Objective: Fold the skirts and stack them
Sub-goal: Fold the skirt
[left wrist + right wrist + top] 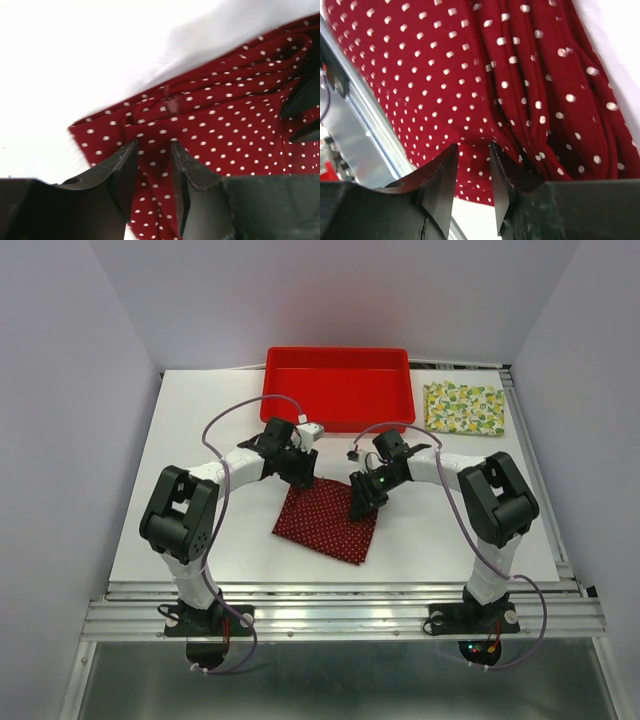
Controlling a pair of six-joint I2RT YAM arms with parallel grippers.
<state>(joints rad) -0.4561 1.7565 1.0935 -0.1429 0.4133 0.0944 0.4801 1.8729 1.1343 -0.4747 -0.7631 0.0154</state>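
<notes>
Wrist views show left gripper (152,146) and right gripper (474,149) part open over red skirt (225,115); overhead adds lemon skirt (464,407).

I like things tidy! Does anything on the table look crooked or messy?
Yes. The dark red skirt lies crooked, turned cornerwise to the edges of the table, and its far edge is bunched into wrinkly folds. The lemon skirt lies flat and straight beside the red tray.

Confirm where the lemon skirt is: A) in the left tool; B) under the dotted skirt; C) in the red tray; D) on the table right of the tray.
D: the lemon skirt lies folded on the table, right of the red tray, well apart from the dark red skirt.
</notes>
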